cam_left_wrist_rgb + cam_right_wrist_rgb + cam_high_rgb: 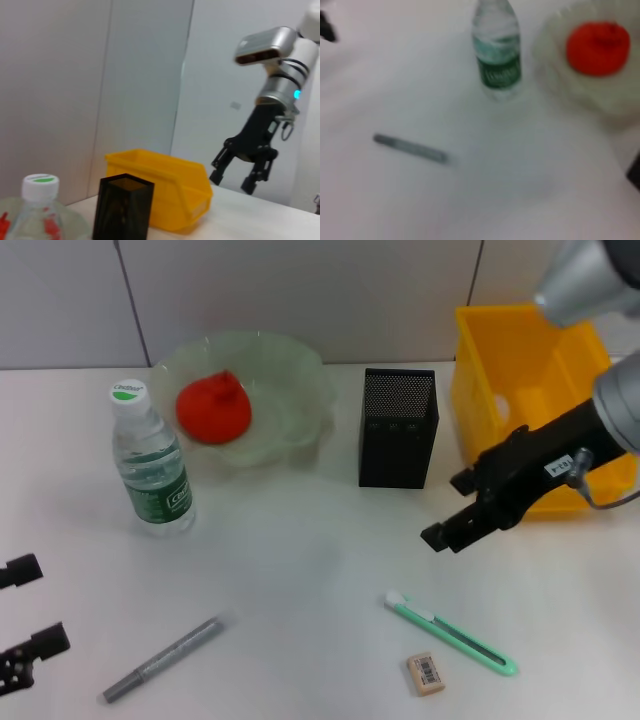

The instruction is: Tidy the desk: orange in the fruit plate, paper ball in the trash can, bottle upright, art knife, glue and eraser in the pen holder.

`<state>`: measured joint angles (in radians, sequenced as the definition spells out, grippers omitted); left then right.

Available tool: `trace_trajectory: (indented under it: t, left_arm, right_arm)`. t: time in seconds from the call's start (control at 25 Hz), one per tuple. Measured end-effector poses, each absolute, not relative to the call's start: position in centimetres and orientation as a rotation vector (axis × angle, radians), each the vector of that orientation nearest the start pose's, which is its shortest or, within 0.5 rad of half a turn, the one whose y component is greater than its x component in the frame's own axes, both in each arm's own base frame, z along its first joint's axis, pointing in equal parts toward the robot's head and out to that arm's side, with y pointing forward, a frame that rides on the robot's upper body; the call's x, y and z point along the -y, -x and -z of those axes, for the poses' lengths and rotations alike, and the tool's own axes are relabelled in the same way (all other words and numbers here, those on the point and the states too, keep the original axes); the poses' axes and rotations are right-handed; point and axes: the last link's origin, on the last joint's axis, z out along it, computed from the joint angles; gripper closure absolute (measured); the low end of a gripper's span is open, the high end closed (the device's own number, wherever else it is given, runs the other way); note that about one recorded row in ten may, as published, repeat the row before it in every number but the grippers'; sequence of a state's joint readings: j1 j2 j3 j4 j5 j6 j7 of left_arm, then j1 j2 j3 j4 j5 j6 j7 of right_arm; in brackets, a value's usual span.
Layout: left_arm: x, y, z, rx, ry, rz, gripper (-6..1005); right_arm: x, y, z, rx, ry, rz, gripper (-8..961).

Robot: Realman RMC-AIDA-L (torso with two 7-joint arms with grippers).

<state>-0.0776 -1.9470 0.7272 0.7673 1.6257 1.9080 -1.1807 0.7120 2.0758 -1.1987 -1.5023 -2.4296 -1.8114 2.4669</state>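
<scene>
Hovering: right gripper (452, 510), jaws apart, above art knife (452, 633)
Likely reason: lining up pickup for pen holder (398, 427)
Left gripper (22, 620): moving, apart

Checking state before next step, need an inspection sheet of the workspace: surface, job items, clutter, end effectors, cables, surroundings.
Surface: white desk, no spills seen.
Job's things: orange in the fruit plate; bottle upright; pen holder upright; yellow bin at the desk's right rear; art knife, eraser and grey glue stick lie loose on the desk; paper ball in the bin.
Clutter: nothing seen.
End effectors: right end effector open, empty, in front of the bin; left end effector open, empty, at the near left edge.
Cables: short loop at the right wrist.
Surroundings: tiled wall.
</scene>
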Motion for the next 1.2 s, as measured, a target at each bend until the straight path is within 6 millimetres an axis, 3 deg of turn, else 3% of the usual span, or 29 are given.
trace_trajectory:
  t: [0.36,0.6,1.0,1.2]
  left_arm:
    - [-19.5,33.0,-8.7,0.395,2.575,0.96,188]
    - [-19.7,32.9,-7.8,0.414,2.624,0.929,188]
    - [-19.9,33.1,-7.3,0.417,2.614,0.93,188]
    - [-20.0,33.3,-7.3,0.425,2.598,0.927,188]
  right_arm:
    - [-35.3,-10.0,-1.6,-0.851,2.711,0.618,117]
    - [-35.6,-10.0,1.9,-0.794,2.611,0.78,117]
    - [-35.6,-11.3,6.5,-0.778,2.626,0.836,118]
    - [-35.4,-11.6,7.3,-0.763,2.637,0.843,117]
